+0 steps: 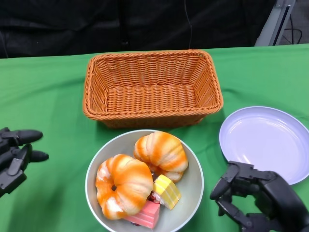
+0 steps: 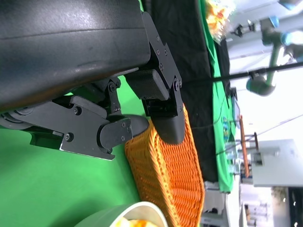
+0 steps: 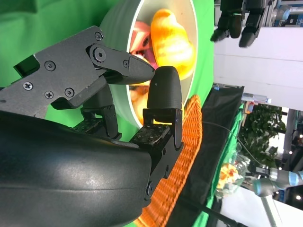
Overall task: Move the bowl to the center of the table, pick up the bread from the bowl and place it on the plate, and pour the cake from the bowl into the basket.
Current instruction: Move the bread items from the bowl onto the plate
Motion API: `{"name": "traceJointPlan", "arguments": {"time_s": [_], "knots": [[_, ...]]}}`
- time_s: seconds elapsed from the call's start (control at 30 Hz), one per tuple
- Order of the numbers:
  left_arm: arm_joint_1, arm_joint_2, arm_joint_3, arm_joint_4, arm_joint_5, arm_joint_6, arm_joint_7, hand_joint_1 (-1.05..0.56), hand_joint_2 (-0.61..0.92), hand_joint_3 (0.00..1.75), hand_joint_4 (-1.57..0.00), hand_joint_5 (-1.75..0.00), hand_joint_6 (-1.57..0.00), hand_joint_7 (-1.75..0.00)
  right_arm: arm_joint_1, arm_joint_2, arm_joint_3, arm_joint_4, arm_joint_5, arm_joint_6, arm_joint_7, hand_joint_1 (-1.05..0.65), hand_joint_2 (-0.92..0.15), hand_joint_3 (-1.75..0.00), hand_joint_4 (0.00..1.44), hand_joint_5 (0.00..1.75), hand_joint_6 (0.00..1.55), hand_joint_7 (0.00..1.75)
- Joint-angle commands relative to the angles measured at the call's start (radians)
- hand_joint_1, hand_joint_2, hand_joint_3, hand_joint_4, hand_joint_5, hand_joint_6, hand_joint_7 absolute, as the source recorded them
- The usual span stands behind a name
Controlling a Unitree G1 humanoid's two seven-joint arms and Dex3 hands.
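Green cloth covers the whole table [image 1: 48, 96], smooth and flat, with broad bare stretches on my left side and a narrower strip between the things in front of me. Largest on it is the rectangular orange wicker basket [image 1: 152, 88], tightly woven with a rolled rim, standing at the far middle with nothing inside. Just nearer than the basket, its far rim close to the basket's front wall, sits the round grey bowl [image 1: 192, 186], smooth and matte, at the near middle of the table. To my right lies the round pale lilac plate [image 1: 265, 140], glossy and shallow, bare, with a slim band of cloth between it and the bowl. Inside the bowl two plump orange-and-white striped bread rolls [image 1: 123, 183] lie side by side and touching, and beside them are small cake pieces [image 1: 166, 191], one yellow striped block and one pink wedge, pressed against the rolls. My right hand [image 1: 256, 200] hovers just beside the bowl's right rim, over the plate's near edge, fingers slightly apart and holding nothing. My left hand [image 1: 14, 157] hovers well apart at the table's left edge, fingers apart and holding nothing.
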Motion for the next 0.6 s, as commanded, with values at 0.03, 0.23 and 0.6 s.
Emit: {"name": "traceJointPlan", "arguments": {"time_s": [0.03,0.23,0.6], "knots": [[-0.014,0.017,-0.012,0.026,0.023,-0.042,0.005,-0.03,0.7,0.81,-0.8,-1.41,-0.86,-1.06,0.016,-0.041,-0.025,-0.051,0.005,-0.009,0.008,-0.11,-0.62,-0.73,0.68,1.3,0.7,0.99],[-0.018,0.013,-0.027,0.04,0.035,-0.067,0.016,-0.04,0.7,0.79,-0.79,-1.42,-0.85,-1.08,0.021,-0.095,-0.03,-0.138,-0.096,-0.036,-0.017,-0.17,-0.82,-0.3,0.65,1.08,0.77,0.6],[-0.011,0.014,-0.029,0.022,0.018,-0.075,0.011,-0.05,0.66,0.9,-0.79,-1.45,-0.84,-1.11,-0.068,-0.123,0.005,-0.306,-0.428,-0.018,-0.129,-0.5,-0.91,-0.02,0.68,0.66,0.75,0.08]]}}
